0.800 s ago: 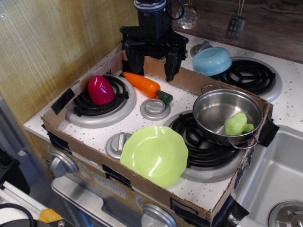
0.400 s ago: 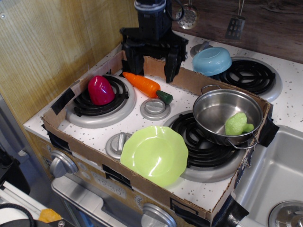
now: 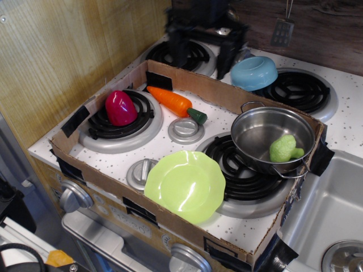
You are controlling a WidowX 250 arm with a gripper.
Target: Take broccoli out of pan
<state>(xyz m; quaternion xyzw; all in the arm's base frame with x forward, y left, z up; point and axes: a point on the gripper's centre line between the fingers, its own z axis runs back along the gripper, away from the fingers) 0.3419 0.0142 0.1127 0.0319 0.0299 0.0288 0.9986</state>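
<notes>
At the back of the toy stove, above the rear-left burner, the black gripper (image 3: 200,48) shows only as a motion-blurred shape. Its two fingers (image 3: 227,54) hang well apart, jaws spread wide, nothing between them and nothing touched. It is clear of the cardboard tray (image 3: 187,88), just behind the tray's back wall.

Broccoli (image 3: 284,148): pale lime-green, lying inside the steel pan (image 3: 273,140), against the right-hand inner wall, stem pointing right. Pan sits on the front-right burner (image 3: 238,170), inside the tray's right corner, one wire handle toward the front.

Other items in the tray: orange carrot (image 3: 172,102) with dark green top lying between the two burners near the back wall; magenta egg-shaped toy (image 3: 120,108) on the left burner; lime-green scalloped plate (image 3: 185,185) tilted against the front wall. Light blue bowl (image 3: 253,73) upside down outside the tray, just beside the gripper's right-hand finger; contact cannot be told through the blur.
</notes>
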